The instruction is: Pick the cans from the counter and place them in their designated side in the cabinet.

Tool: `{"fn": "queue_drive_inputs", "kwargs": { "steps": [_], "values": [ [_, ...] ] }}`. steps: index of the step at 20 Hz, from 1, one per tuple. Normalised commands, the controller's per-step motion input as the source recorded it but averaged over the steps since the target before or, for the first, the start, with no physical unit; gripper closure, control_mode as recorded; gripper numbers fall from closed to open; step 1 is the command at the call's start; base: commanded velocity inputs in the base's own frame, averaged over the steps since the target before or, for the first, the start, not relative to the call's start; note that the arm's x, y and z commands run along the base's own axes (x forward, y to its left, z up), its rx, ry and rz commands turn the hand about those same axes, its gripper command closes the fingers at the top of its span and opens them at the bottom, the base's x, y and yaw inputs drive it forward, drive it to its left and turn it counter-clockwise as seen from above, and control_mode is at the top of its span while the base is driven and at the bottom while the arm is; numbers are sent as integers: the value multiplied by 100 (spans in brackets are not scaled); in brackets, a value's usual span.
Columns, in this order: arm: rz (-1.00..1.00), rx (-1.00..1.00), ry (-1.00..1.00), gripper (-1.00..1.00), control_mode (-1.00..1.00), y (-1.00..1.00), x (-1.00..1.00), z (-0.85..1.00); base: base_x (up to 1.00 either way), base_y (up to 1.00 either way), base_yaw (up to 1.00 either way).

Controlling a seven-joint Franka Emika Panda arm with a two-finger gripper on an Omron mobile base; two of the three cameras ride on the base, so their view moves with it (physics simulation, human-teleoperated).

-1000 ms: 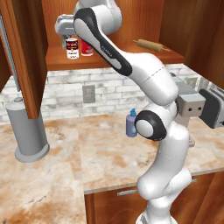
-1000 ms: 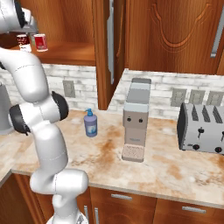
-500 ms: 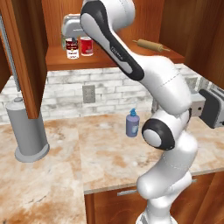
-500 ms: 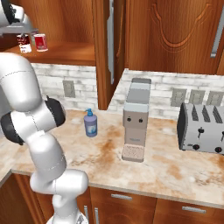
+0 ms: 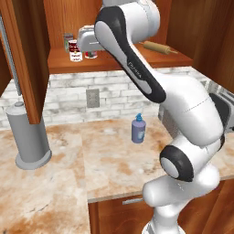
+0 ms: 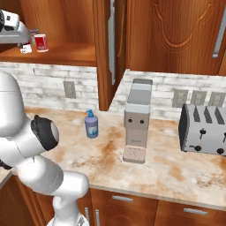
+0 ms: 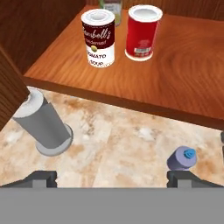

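So the big reddish-brown wooden wall cabinet [image 5: 114,61] is standing open, tall door [image 5: 25,59] swung out to the side, and both task cans are already sitting on its plank shelf [image 7: 175,74]. Below it the beige stone counter [image 5: 68,183] with the rusty brown blotches has no cans on it that I can see, just a grey cylindrical paper-towel-holder-looking thing [image 5: 29,137], a small blue soap bottle [image 5: 138,128], a grey coffee machine [image 6: 137,121] and a silver toaster [image 6: 204,129] off to the side.

The white arm is stretched up to the shelf with its gripper [image 7: 111,177] at the shelf's front edge, above the counter. The fingers [image 7: 41,177] are spread wide with nothing between them, so the hand is empty and let go.

On the shelf: the dark red tin with white label bands (tomato soup label) [image 7: 98,37] and the bright red can with the silver top [image 7: 142,31] stand upright just beside each other, apart but close, toward the left end. A pale greenish-labelled can [image 7: 111,5] sits right behind them. There's also a wooden rolling pin [image 5: 156,47] lying further right on the shelf.

My read: the placing looks basically done, this is the release/back-off step. Next move is probably just pulling the hand straight out without clipping either tin or the door.
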Motion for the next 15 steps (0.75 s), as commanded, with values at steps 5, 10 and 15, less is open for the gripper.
{"fn": "queue_drive_inputs", "kwargs": {
  "steps": [5, 10, 15],
  "values": [
    [0, 1, -3, -100, -100, -43, -64, -47, 0, 0, 0],
    [0, 1, -3, -100, -100, -40, -66, -47, 0, 0, 0],
    [0, 0, -3, -100, -100, -28, -64, -44, 0, 0, 0]
  ]
}}
